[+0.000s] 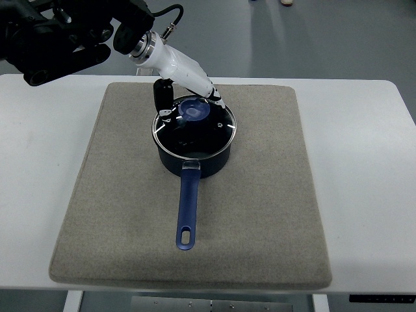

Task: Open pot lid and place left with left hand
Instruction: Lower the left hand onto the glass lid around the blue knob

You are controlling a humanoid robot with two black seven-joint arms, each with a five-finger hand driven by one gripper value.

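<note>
Our left hand [174, 104] reaches the glass lid [194, 125], which sits on the blue saucepan [193, 156].
We judge the lid stiff, smooth, breakable; we take it by the blue knob [194, 111], where the fingers [162, 96] stand wide open, on the mat [260, 195] in mid-desk [364, 162].

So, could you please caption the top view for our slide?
Left hand reaching onto the lid of a blue pot on a grey mat.

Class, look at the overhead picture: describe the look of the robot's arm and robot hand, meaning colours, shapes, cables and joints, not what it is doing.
The left arm is bulky and black at the upper part, with a black cable looping beside it. A silver metal ring joins it to a smooth white forearm shell. The left robot hand has black fingers with small white markings. No right arm shows.
</note>
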